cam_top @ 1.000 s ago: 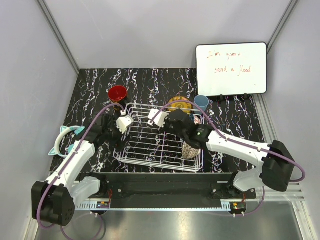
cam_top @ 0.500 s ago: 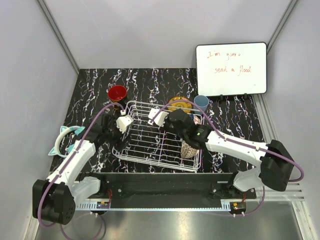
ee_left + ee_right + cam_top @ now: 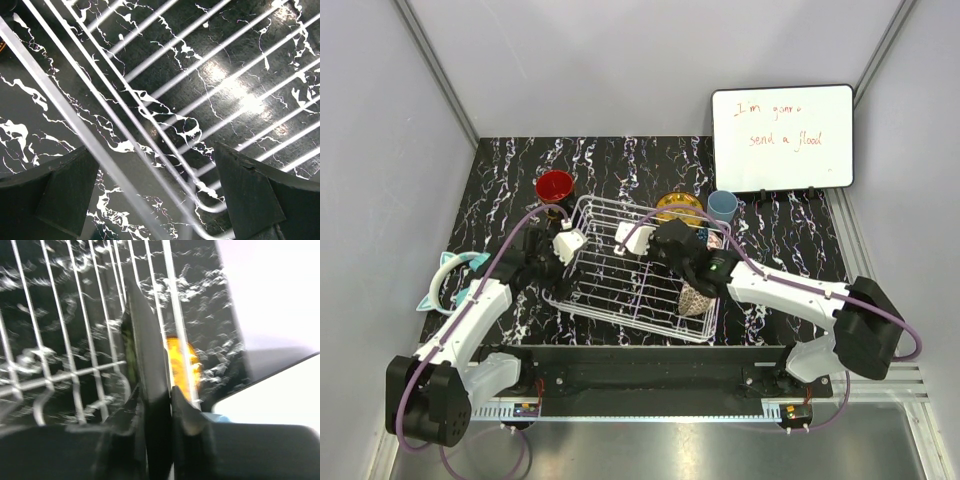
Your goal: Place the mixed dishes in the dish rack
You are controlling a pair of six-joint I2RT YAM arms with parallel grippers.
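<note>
The white wire dish rack [image 3: 620,270] lies skewed on the black marbled table. In the right wrist view my right gripper [image 3: 158,399] is shut on the thin dark edge of the saucer [image 3: 145,340], which stands upright among the rack's wires [image 3: 75,375]. From above, that gripper [image 3: 658,245] is over the rack's far right part and hides the saucer. My left gripper [image 3: 155,195] is open and straddles a rack corner wire [image 3: 165,165] at the rack's left side [image 3: 558,258]. A beige-brown bowl [image 3: 697,298] sits in the rack. The red mug [image 3: 555,186], yellow plate [image 3: 678,205] and light blue cup [image 3: 722,205] stand behind it.
A whiteboard [image 3: 782,137] leans at the back right. Teal rounded objects [image 3: 450,280] lie at the table's left edge. A blue patterned dish [image 3: 712,238] shows beside the right arm at the rack's right rim. Grey walls close in both sides.
The rack has swung clockwise, its far end going right and its near end left. The right gripper's jaws have closed further on the saucer. The left gripper stays open.
</note>
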